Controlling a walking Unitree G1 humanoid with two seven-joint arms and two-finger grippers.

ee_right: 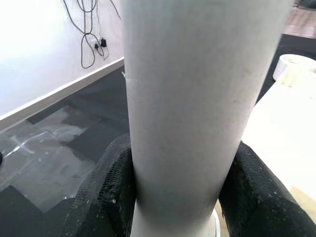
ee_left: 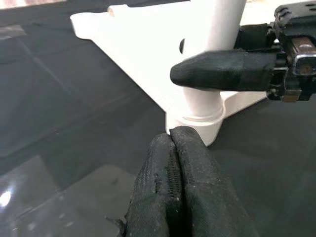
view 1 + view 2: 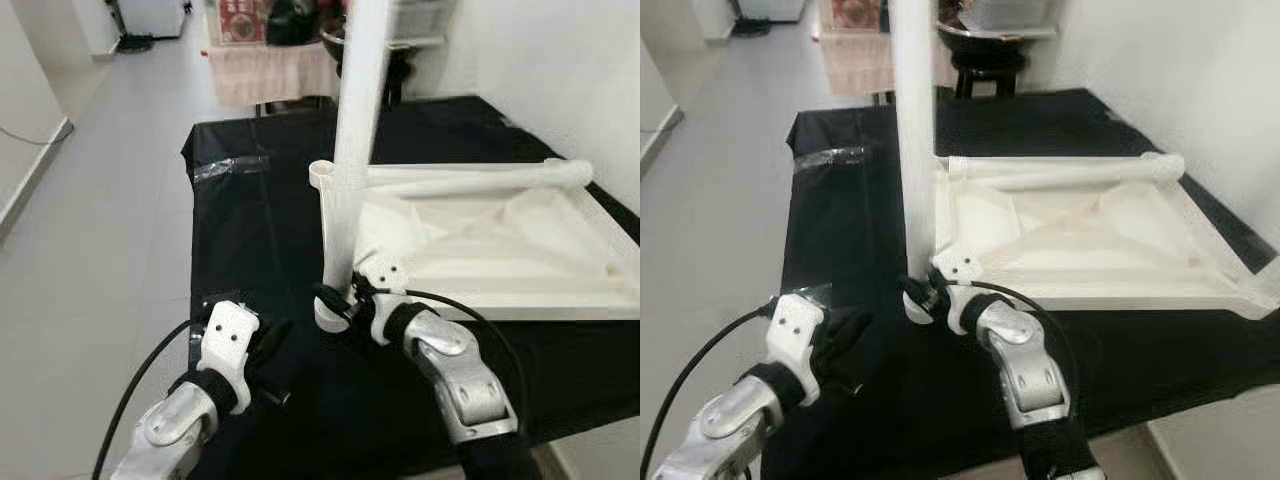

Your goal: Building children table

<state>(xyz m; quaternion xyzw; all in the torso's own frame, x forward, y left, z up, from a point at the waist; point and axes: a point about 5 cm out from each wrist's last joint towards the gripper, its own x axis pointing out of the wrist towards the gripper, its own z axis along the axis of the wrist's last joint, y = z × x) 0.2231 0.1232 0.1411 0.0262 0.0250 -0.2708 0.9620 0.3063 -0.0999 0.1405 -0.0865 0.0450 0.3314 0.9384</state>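
A black-covered table (image 3: 250,250) fills the middle, its left edge dropping to open grey floor (image 3: 90,230) with plenty of room on that side, a white wall (image 3: 560,60) close on the right, and a cloth-draped stand (image 3: 265,70) beyond the far end. On the black surface lies the white tabletop (image 3: 500,250), upside down, near corner well back from the front edge. One white leg (image 3: 350,150) stands upright in that corner socket; a second leg (image 3: 470,180) lies flat across the far side. The right gripper (image 3: 338,300) clamps the upright leg low down, fingers either side. The left gripper (image 2: 177,163) sits just beside the socket base, fingers pressed together, holding nothing.
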